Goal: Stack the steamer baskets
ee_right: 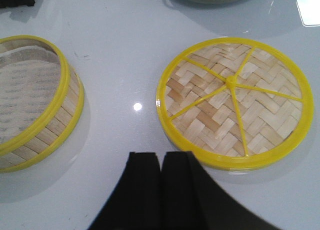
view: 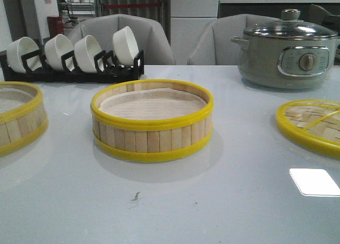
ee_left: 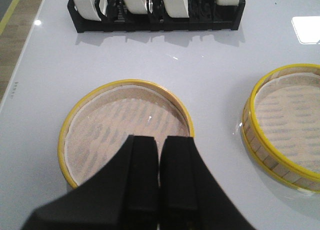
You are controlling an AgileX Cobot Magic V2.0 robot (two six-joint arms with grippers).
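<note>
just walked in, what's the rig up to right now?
Nothing is held yet. The left gripper hangs shut above the left steamer basket, and the right gripper hangs shut near the woven lid. The middle steamer basket sits alone on the white table, so no stacking has been done.

The white table (view: 223, 201) carries two steamer baskets (view: 152, 119) (view: 18, 116), a woven lid (view: 313, 124), a bowl rack (view: 74, 68) and a grey pot (view: 287, 55).

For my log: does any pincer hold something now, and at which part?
Nothing is held. The left pincer is shut and empty above a steamer basket; the right pincer is shut and empty beside the lid.
</note>
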